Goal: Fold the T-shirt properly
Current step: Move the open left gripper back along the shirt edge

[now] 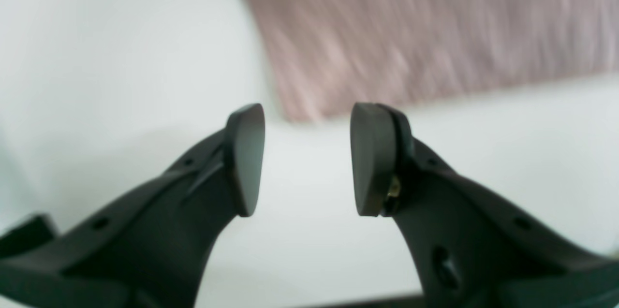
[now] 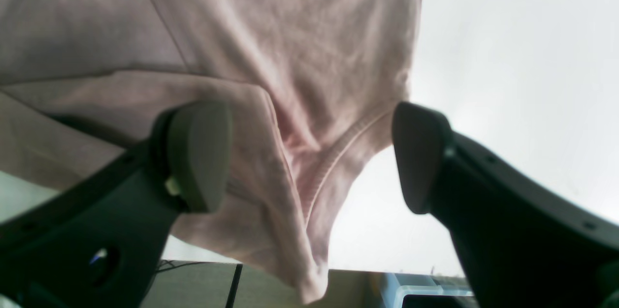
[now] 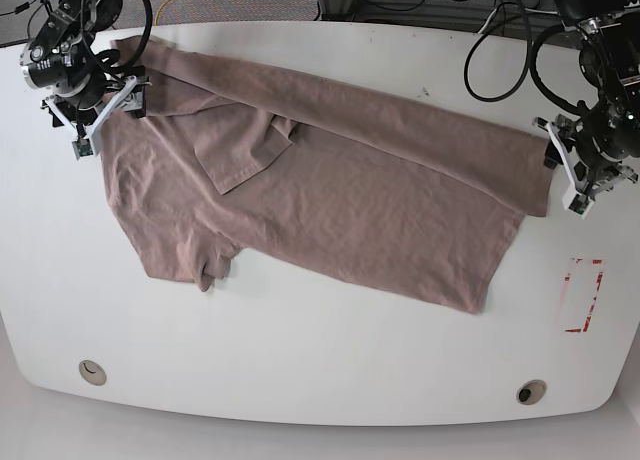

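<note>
Shirt [image 3: 330,195] spread across white surface [image 3: 300,360], one side folded over. Left hand [image 1: 307,160] partly open, gripping nothing, shirt corner just ahead of fingertips. Right hand [image 2: 309,153] spread wide above bunched ribbed edge, visible only from wrist.

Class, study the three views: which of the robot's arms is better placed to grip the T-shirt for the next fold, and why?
Probably the right gripper: its open fingers already hover above the T-shirt edge. The left gripper, only partly open, has only bare table between its fingers.
</note>
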### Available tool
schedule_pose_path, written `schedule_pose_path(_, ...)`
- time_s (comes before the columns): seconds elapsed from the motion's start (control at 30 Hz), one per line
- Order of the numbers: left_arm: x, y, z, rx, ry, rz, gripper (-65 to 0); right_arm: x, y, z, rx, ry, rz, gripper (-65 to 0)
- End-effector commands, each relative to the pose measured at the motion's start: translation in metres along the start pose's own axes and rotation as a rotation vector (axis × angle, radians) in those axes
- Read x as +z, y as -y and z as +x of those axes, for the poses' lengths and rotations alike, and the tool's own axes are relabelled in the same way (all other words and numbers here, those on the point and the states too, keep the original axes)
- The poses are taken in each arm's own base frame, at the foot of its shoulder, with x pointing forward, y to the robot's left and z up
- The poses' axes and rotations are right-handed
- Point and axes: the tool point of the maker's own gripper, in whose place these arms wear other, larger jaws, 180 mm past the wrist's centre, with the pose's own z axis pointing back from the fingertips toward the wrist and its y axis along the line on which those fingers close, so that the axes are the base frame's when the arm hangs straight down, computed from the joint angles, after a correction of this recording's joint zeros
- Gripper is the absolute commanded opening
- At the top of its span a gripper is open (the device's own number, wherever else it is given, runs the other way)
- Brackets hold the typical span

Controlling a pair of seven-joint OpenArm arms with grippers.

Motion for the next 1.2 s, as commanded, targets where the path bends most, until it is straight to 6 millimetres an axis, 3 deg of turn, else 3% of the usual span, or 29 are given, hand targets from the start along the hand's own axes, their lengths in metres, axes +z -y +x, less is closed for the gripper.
schedule_pose_path(0.0,0.007,-0.022,0.006,0.02,0.013,0.053,-38.9,0.005,0.005,0.01,0.012,0.035,-0.016,-15.5)
schedule_pose_path(0.27,-0.009,-0.053,-0.018,0.172,-0.051,0.062,-27.8,0.005,0.005,0.009,0.012,0.034,-0.016,-15.5)
schedule_pose_path(0.37,-0.018,-0.055,-0.03,0.226,-0.075,0.038,-27.8,0.005,0.005,0.009,0.011,0.034,-0.015,-15.5)
schedule_pose_path(0.53,-0.027,-0.049,-0.038,0.253,-0.096,0.005,-27.8,0.003,-0.001,0.007,-0.003,0.034,-0.002,-15.5)
schedule_pose_path(0.77,-0.036,-0.03,-0.032,0.276,-0.074,-0.048,-27.8,0.003,-0.002,0.006,-0.006,0.033,0.002,-15.5)
schedule_pose_path(1.17,-0.05,-0.015,-0.033,0.268,-0.083,-0.099,-27.8,0.003,-0.002,0.007,-0.005,0.034,0.001,-15.5)
